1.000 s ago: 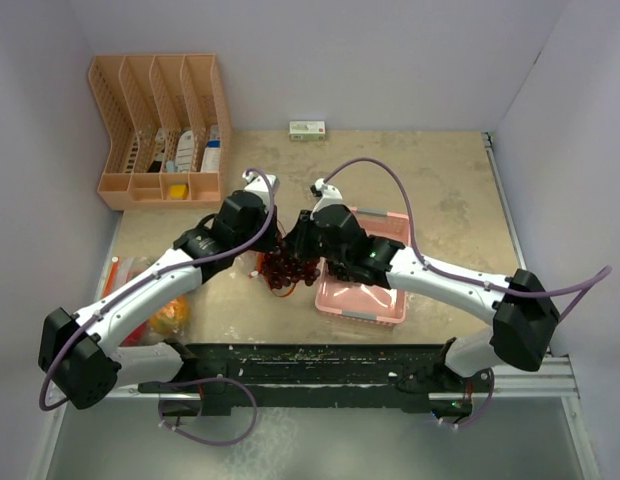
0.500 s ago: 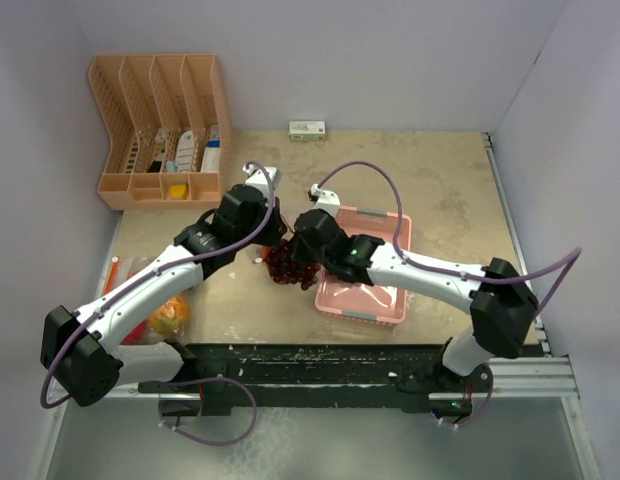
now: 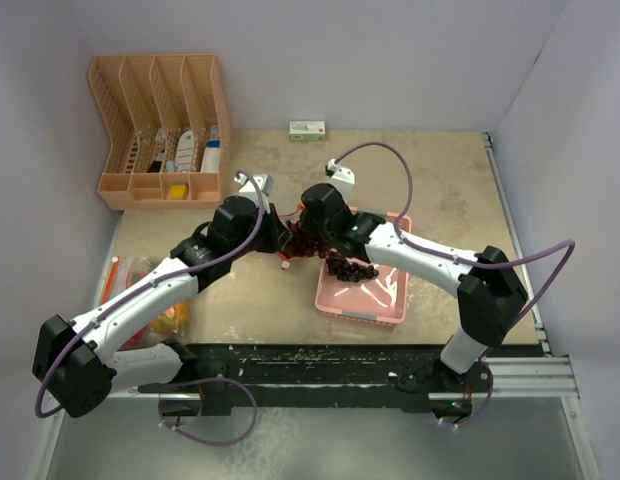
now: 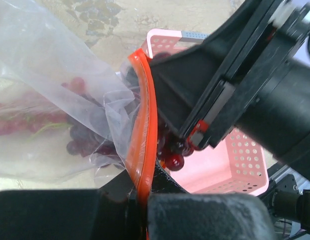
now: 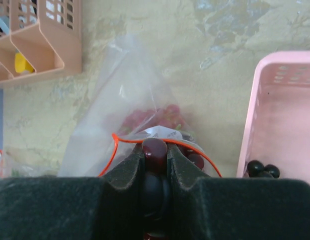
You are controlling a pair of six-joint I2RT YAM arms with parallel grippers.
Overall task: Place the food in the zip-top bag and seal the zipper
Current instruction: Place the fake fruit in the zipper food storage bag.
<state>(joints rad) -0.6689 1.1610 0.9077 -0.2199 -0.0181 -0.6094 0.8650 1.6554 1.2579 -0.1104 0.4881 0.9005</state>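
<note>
Since a second ago the right hand has shifted away from the arm bases, toward the back of the surface point(image 3: 440, 180), taking the bag with it. The slatted peach plastic organizer point(image 3: 155, 120) at far left has not moved. The left hand point(image 4: 141, 202) is pinched tight on the bag's zipper rim point(image 4: 145, 125), a glossy, curved orange strip. The bag point(image 4: 50, 85) is thin, crinkled clear film, with round dark red grapes point(image 4: 80, 137) showing through it. The right hand point(image 5: 155, 151) is clamped on one smooth, shiny grape point(image 5: 155, 145) at the bag's mouth. Its arm has swung toward the back of the perforated pink tray point(image 3: 385, 305), where a knobbly dark grape bunch point(image 3: 350, 268) lies on the left side.
</note>
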